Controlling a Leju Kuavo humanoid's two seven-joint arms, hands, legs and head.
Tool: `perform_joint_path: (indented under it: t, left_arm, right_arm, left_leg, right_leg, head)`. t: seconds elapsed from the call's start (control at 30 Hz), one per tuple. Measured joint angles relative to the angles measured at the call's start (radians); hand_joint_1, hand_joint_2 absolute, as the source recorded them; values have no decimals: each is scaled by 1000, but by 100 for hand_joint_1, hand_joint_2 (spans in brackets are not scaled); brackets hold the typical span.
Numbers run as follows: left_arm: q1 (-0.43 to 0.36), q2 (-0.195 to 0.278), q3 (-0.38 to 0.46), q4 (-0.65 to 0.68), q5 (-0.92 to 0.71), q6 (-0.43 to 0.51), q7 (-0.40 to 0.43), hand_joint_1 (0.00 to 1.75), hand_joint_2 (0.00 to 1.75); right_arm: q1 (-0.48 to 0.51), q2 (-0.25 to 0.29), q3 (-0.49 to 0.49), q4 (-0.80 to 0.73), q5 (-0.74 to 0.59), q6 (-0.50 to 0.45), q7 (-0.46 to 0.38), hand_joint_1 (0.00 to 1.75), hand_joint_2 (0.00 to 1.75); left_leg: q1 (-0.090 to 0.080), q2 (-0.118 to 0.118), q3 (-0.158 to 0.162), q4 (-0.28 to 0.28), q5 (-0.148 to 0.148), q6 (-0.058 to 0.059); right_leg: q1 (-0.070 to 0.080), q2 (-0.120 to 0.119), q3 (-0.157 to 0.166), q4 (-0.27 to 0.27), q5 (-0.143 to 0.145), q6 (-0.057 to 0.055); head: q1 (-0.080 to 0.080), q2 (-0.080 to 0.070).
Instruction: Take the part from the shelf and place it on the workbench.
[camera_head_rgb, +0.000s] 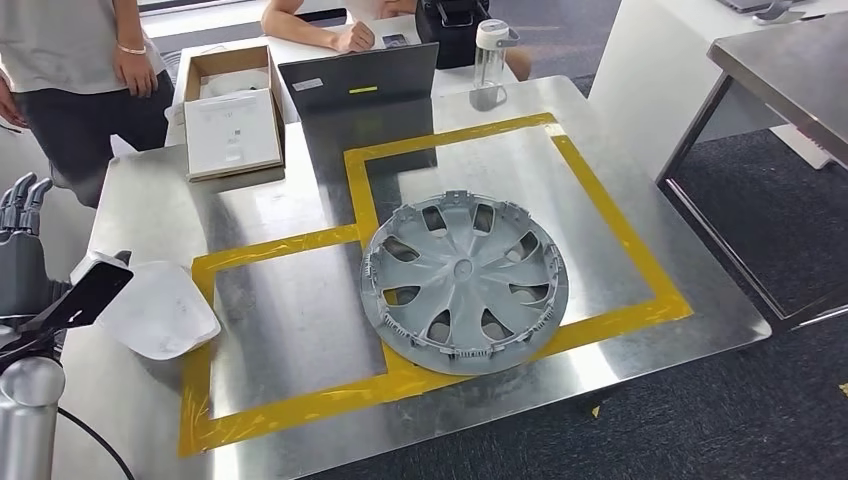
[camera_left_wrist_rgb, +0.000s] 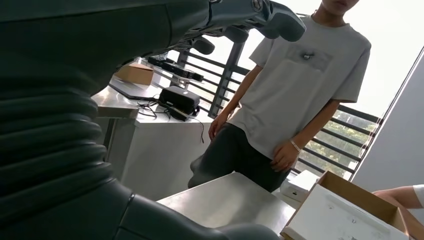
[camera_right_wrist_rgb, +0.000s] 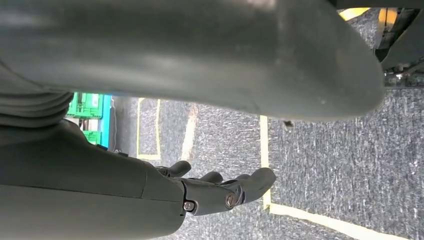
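The part, a grey wheel cover (camera_head_rgb: 464, 281), lies flat on the steel workbench (camera_head_rgb: 650, 250), resting across the near right stretch of the yellow tape outline (camera_head_rgb: 620, 225) and touching neither hand. The left hand (camera_head_rgb: 22, 205) is raised at the far left edge of the head view, beside the workbench's left side; its dark fingers (camera_head_rgb: 30, 195) point upward, slightly apart, and hold nothing. In the left wrist view the same fingers (camera_left_wrist_rgb: 280, 22) extend outward with no object between them. The right hand (camera_right_wrist_rgb: 220, 190) hangs over a dark carpeted floor (camera_right_wrist_rgb: 350, 170) marked with yellow lines; its fingers (camera_right_wrist_rgb: 257, 181) are loosely extended, spread a little, and hold nothing. A white tray-like piece (camera_head_rgb: 160, 310) sits on the workbench's left part, near the left arm. At the far edge stand an open cardboard box (camera_head_rgb: 232, 110), a laptop (camera_head_rgb: 360, 85) and a clear bottle (camera_head_rgb: 490, 65). A person in a grey shirt (camera_head_rgb: 70, 60) stands beyond the far left corner
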Motion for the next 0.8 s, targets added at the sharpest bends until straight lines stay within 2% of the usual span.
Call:
perform_joint_path:
  t: [0.03,0.1,0.17,0.23,0.27,0.3,0.4,0.43,0.47,0.5,0.57,0.6,0.63,0.73,0.77,0.8]
  left_arm:
    - [-1,3,2,-2,0,0,0,0,0]
    - [-4,7,3,-7,0,0,0,0,0]
    - [-7,9,3,-14,-1,-1,0,0,0]
    - [-8,8,3,-21,-5,-4,0,0,0]
    - [-10,8,3,-23,-7,-7,0,0,0]
    - [-11,7,3,-23,-9,-10,0,0,0]
    - [-17,6,3,-22,-12,-17,1,0,0]
    - [-20,5,3,-21,-12,-19,1,0,0]
    - [-22,4,2,-19,-12,-20,2,0,0]
    - [-25,4,2,-17,-12,-21,3,0,0]
    - [-28,3,2,-15,-13,-21,4,0,0]
    - [-29,3,2,-15,-13,-21,5,0,0]
    - [-29,2,2,-15,-13,-21,5,0,0]
    - [-25,1,0,-16,-14,-21,6,0,0]
    - [-23,0,0,-16,-15,-21,6,0,0]
    - [-23,1,0,-16,-15,-21,6,0,0]
  right_arm:
    - [-2,0,0,0,2,1,0,0,0]
    - [-5,0,0,0,4,2,0,0,0]
    - [-7,0,0,0,5,2,0,0,0]
    - [-7,0,0,0,4,2,0,0,0]
    - [-8,0,0,0,3,2,0,0,0]
    - [-8,0,0,0,2,2,0,0,0]
    - [-10,0,0,0,-1,2,0,0,0]
    - [-10,0,0,0,-1,2,0,0,0]
    - [-11,0,0,0,-1,2,0,0,0]
    - [-11,0,0,0,-1,2,0,0,0]
    - [-13,0,0,0,-1,2,0,0,0]
    - [-15,0,0,0,-2,2,0,0,0]
    - [-16,0,0,0,-2,2,0,0,0]
    - [-17,0,0,0,-4,2,1,0,0]
    - [-17,0,0,0,-4,2,2,0,0]
    - [-17,0,0,0,-4,2,3,0,0]
  left_leg:
    - [-1,-1,28,-60,35,4]
    - [-7,-4,87,-166,71,11]
    - [-12,-7,108,-204,64,18]
    - [-11,-5,104,-215,65,30]
    - [-9,-4,102,-218,69,38]
    - [-7,-2,98,-220,74,45]
    - [-11,3,80,-218,89,58]
    - [-13,5,72,-215,94,59]
    - [-14,6,64,-212,99,59]
    - [-14,6,56,-209,103,57]
    - [-15,7,45,-204,112,51]
    - [-17,7,42,-202,116,46]
    - [-18,7,40,-202,121,40]
    - [-16,8,37,-208,136,19]
    - [-14,7,31,-202,127,14]
    - [-13,6,21,-181,104,9]
  right_leg:
    - [0,2,0,3,-2,1]
    - [3,6,-3,9,-3,8]
    - [4,7,-8,11,1,20]
    - [4,6,-11,15,3,33]
    - [3,5,-17,26,-9,39]
    - [2,4,-28,56,-33,45]
    - [-1,1,-99,241,-141,58]
    - [-2,1,-113,285,-160,60]
    - [-2,1,-107,294,-159,60]
    - [-2,0,-79,258,-142,58]
    - [0,-3,10,119,-96,49]
    - [2,-4,44,61,-79,42]
    - [5,-5,61,28,-71,36]
    - [9,-5,55,16,-53,15]
    - [8,-5,51,13,-43,8]
    - [6,-7,44,9,-33,0]
  head:
    - [0,0]
    - [0,0]
    - [1,0]
    - [1,0]
    - [2,0]
    - [2,0]
    - [4,0]
    - [4,0]
    - [4,0]
    - [4,0]
    - [4,0]
    - [4,0]
    - [3,0]
    - [2,0]
    - [2,0]
    - [1,0]
